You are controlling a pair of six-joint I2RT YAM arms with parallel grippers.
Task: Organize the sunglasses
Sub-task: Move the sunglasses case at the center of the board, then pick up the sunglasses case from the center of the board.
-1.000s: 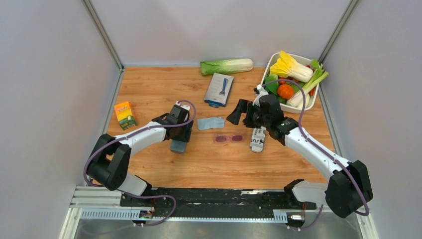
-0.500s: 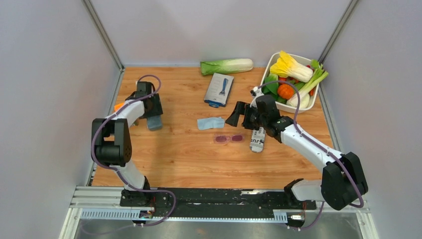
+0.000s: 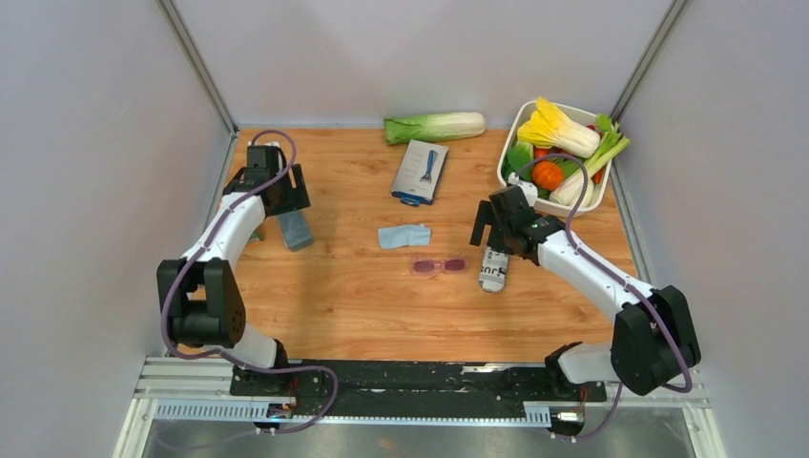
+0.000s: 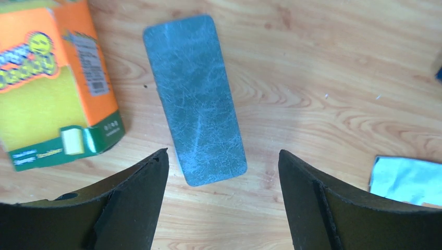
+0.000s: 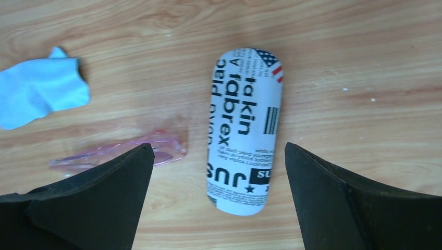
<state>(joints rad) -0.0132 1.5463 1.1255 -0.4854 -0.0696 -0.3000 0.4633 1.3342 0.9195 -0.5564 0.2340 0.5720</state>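
The sunglasses (image 3: 439,265), thin-framed with pink-purple lenses, lie folded on the wooden table at centre; part of them shows in the right wrist view (image 5: 167,147). The grey-blue case (image 3: 295,229) lies shut at the far left, also in the left wrist view (image 4: 195,99). My left gripper (image 3: 284,204) is open and empty above the case's near end (image 4: 223,152). My right gripper (image 3: 494,239) is open and empty over a white printed case (image 3: 493,269), which lies right of the sunglasses (image 5: 244,130). The light blue cloth (image 3: 404,236) lies just behind the sunglasses.
An orange and green box (image 4: 47,88) lies left of the grey-blue case, mostly hidden under my left arm from above. A napa cabbage (image 3: 434,126) and a flat blue-grey package (image 3: 420,172) lie at the back. A white basket (image 3: 512,134) of vegetables stands back right.
My left arm swung the grey-blue case further back and left and let it go; its jaws now stand open. My right gripper moved right, over the white printed case.
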